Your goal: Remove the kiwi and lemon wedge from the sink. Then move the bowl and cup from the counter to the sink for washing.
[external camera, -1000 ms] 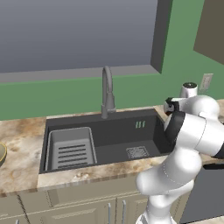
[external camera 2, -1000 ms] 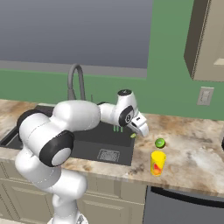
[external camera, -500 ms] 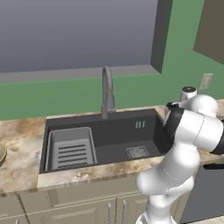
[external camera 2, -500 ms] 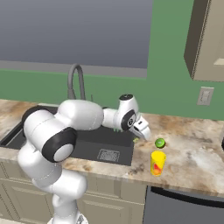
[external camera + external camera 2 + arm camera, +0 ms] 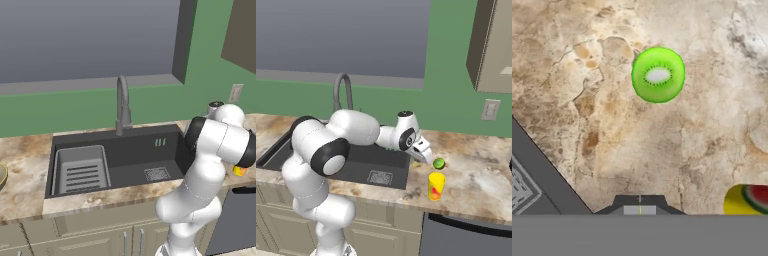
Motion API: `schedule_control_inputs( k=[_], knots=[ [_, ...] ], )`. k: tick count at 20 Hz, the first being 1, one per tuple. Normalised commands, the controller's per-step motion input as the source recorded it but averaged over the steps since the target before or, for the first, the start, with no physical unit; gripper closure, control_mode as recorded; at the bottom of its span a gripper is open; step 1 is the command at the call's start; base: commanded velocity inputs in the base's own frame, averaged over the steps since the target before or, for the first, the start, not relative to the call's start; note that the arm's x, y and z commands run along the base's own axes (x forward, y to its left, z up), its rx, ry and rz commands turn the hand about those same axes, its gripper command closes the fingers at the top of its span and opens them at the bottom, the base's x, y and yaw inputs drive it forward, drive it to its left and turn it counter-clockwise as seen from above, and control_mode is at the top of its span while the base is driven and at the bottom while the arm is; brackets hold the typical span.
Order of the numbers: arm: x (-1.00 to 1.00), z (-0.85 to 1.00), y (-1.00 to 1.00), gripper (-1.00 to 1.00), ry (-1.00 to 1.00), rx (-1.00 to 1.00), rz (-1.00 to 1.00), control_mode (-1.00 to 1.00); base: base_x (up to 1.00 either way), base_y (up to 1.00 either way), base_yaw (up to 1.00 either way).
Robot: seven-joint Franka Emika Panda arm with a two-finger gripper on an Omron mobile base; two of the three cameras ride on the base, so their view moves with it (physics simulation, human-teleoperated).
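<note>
**Kiwi out on the counter, lemon wedge at the sink's edge**

Kiwi (image 5: 439, 163) lies cut face up on the marbled counter (image 5: 476, 175), just right of the sink (image 5: 125, 160), with the yellow cup (image 5: 436, 186) near it toward the front edge. We see the gripper (image 5: 425, 156) poised low over the stone beside the sink's right rim, its jaws pressed together; a pale yellow sliver just under it looks like the lemon wedge (image 5: 416, 163), though we cannot tell whether it is pinched. We judge the wedge light, soft and slick with juice, best taken across its rind. The bowl (image 5: 1, 176) waits at the counter's far left; stiff and wide, it wants a grip on its rim.
</note>
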Motion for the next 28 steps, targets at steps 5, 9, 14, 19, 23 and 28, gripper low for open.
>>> schedule_control_inputs(
  k=[5,9,14,19,23,28],
  knots=[
    [0.00,-0.20,-0.14,1.00,0.03,0.00,0.00,-1.00,0.00,0.00,0.00],
    [0.02,-0.20,-0.07,1.00,0.00,0.00,0.00,-1.00,0.00,0.00,0.00],
    [0.09,-0.15,-0.11,1.00,0.04,0.00,0.00,-1.00,0.00,0.00,0.00],
    [0.10,-0.14,-0.08,1.00,0.03,0.00,0.00,-1.00,0.00,0.00,0.00],
    [0.11,-0.13,-0.08,1.00,0.00,0.00,0.00,-1.00,0.00,0.00,0.00],
    [0.08,-0.13,-0.07,1.00,0.00,0.00,0.00,-1.00,0.00,0.00,0.00]
  ],
)
